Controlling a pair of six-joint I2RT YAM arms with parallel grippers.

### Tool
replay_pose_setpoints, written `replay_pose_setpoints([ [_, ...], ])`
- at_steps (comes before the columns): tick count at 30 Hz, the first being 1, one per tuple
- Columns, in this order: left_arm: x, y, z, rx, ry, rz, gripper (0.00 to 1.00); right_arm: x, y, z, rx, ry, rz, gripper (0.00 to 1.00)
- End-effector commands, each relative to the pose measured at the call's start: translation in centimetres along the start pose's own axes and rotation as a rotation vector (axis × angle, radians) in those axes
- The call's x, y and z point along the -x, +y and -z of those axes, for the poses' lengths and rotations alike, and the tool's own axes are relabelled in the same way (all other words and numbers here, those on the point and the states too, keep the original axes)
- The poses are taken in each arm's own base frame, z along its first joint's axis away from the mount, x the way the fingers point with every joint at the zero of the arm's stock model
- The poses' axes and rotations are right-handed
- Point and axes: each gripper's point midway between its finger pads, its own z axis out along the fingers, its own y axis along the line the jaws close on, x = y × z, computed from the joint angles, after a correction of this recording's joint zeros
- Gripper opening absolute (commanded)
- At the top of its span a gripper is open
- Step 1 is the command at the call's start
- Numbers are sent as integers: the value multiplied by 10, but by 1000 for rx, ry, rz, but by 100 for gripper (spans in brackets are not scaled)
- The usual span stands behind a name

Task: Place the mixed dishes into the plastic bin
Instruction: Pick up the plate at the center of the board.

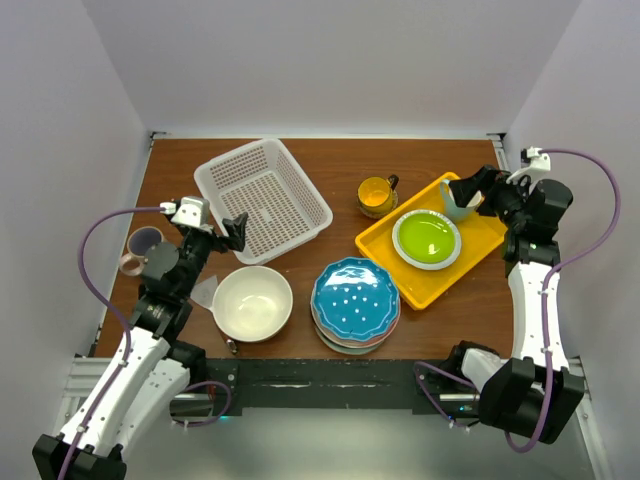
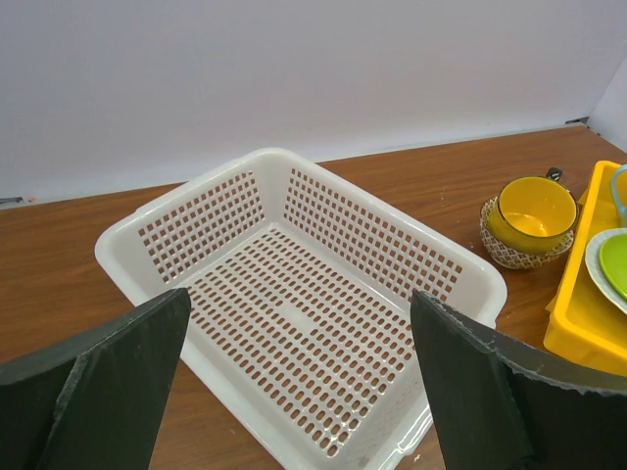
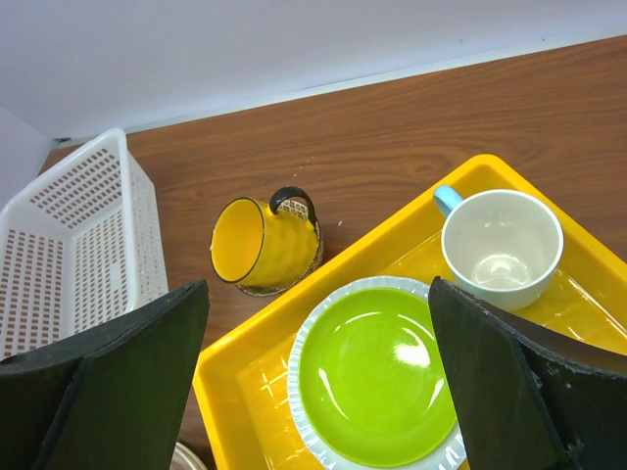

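Brown wooden table (image 1: 300, 160) enclosed by plain white walls; both arms reach in from its near edge. Largest on it is the plastic bin (image 1: 262, 193), white and slotted, at the far left-centre and set at an angle; to its right, well apart, lies a flat yellow tray (image 1: 440, 282), also askew. Near the front centre a stack of plates (image 1: 352, 342) has the blue white-dotted plate (image 1: 355, 295) on top, a pinkish rim showing under it; just left of the stack stands the large cream bowl (image 1: 252, 303), upright. A lime-green plate (image 1: 427, 239) rests in the tray, with a white cup (image 3: 502, 248) beside it in the far corner. Between bin and tray the yellow mug (image 1: 376, 196) sits on a woven coaster (image 2: 514, 253); the pinkish mug (image 1: 141, 248) stands by the left edge. The left gripper (image 1: 232, 232) hovers at the bin's near corner, jaws spread wide, holding nothing; the right gripper (image 1: 472, 190) hangs over the tray's far end, likewise wide apart and empty.
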Motion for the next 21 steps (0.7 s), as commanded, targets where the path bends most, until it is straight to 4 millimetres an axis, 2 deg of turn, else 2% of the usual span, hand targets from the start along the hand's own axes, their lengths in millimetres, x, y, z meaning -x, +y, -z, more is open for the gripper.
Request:
replay_pose_setpoints([
  [1, 20, 0, 0, -6, -68, -12, 100, 18, 8, 3, 19, -54, 17, 98],
  [18, 20, 0, 0, -8, -68, -12, 100, 9, 15, 4, 74, -25, 16, 98],
  [21, 20, 0, 0, -6, -69, -11, 100, 12, 18, 4, 91, -41, 33, 98],
])
